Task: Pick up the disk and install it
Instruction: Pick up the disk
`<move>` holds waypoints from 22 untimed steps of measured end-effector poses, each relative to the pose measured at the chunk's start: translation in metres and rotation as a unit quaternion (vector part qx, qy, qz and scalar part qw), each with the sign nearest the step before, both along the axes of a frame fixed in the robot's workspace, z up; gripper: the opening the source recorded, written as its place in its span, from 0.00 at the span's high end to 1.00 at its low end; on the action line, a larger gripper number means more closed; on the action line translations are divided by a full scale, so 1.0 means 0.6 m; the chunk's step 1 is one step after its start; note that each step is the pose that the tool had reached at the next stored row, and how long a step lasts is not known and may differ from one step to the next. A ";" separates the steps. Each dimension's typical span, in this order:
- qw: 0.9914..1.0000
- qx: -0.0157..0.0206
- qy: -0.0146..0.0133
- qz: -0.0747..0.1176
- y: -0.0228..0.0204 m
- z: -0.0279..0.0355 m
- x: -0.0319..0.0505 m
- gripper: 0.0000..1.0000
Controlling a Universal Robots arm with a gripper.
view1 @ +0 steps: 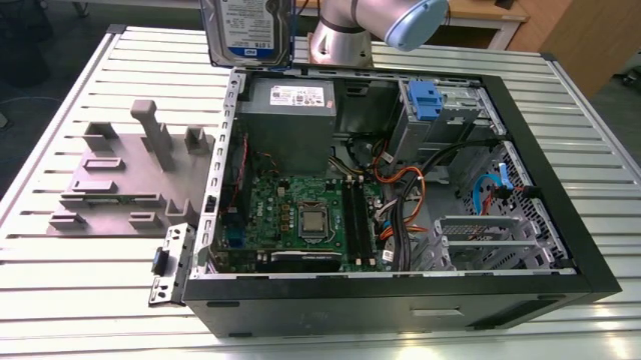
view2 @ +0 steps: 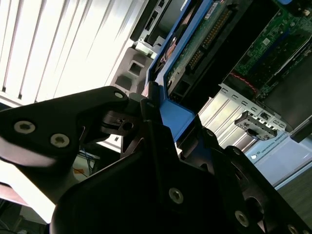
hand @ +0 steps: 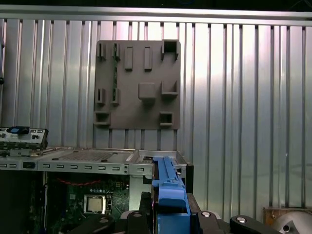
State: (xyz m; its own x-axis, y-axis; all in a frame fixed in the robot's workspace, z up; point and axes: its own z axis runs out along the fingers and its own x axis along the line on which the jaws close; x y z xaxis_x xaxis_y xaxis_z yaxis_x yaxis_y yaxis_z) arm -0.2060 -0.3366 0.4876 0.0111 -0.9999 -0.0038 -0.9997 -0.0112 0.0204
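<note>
Gripper (view2: 170, 117) pinches disk (view2: 200, 46) by its blue rail (view2: 163, 78) in second wrist view, likewise first wrist view, exterior view shows it aloft over far edge of case (view1: 401, 300); thin grip could slip, dropping it onto motherboard (view1: 300, 210).

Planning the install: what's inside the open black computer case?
A grey power-supply box, green motherboard, bundled cables and silver drive cage with a blue latch. Anything beneath them is covered.

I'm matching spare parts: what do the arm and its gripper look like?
The arm is silver-grey tubing with a light blue joint cap. The gripper is matte black, angular linkage plates fastened with silver screws.
</note>
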 end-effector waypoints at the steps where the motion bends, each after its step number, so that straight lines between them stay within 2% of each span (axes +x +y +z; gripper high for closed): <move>1: 1.000 0.000 0.000 0.000 0.0000 0.000 0.001 0.63; 22: 1.000 0.000 0.000 0.000 0.0000 0.000 0.012 0.63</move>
